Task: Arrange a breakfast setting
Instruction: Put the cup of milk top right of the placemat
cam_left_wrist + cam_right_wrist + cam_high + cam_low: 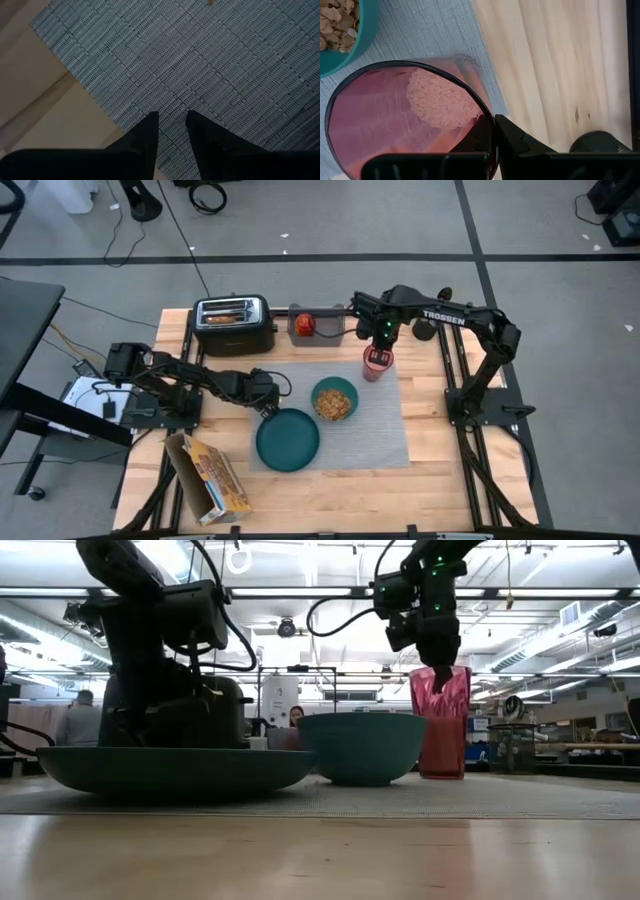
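Right claw [380, 356] clenched on the rim of the red cup [377, 365], upper centre of frame, at the placemat [385, 430] edge. Thin-wall pinch: a skewed release tips it. Left claw [268, 406] half open, empty, beside plate [288, 440].

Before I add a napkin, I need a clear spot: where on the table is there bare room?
The placemat is bare right of the plate and below the bowl. Bare wood runs along the table's near edge, right of the cereal box. It is crowded by the toaster, and around the cup held at its rim by the right pincer.
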